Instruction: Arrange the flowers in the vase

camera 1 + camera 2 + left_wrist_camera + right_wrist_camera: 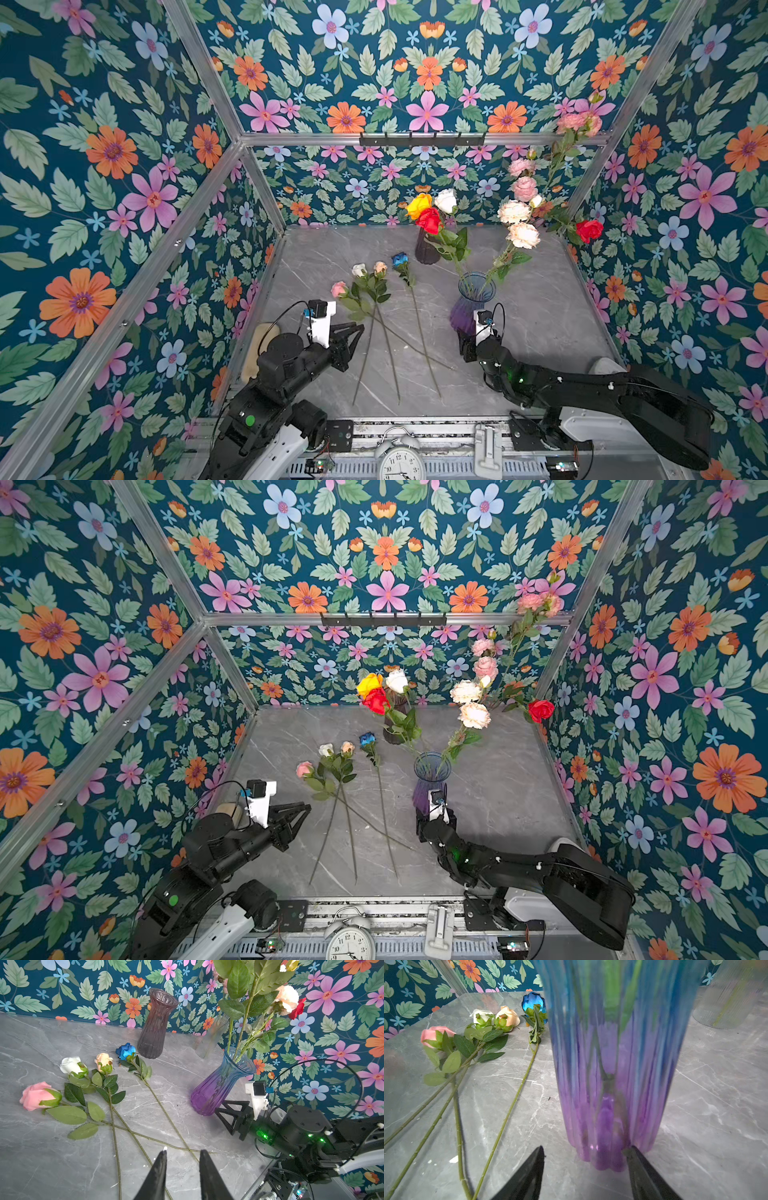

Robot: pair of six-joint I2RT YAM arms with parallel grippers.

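Note:
The vase [476,297], blue glass fading to purple, stands right of centre and holds yellow, red, white and peach flowers [430,218]. A pink rose [338,289], a white rose [358,270], a peach rose [380,268] and a blue rose [400,259] lie on the table with their stems crossed. My left gripper [184,1153] hovers open over the stem ends, nothing between its fingers. My right gripper [586,1149] is open at the vase's foot [604,1153]: one fingertip [631,1150] touches the glass, the other stands apart.
A dark glass vase [426,249] stands empty behind the roses. A clear vase [212,1039] at the back right holds pink blooms and a red rose [589,230]. An alarm clock [401,461] sits at the front rail. Flowered walls close in three sides.

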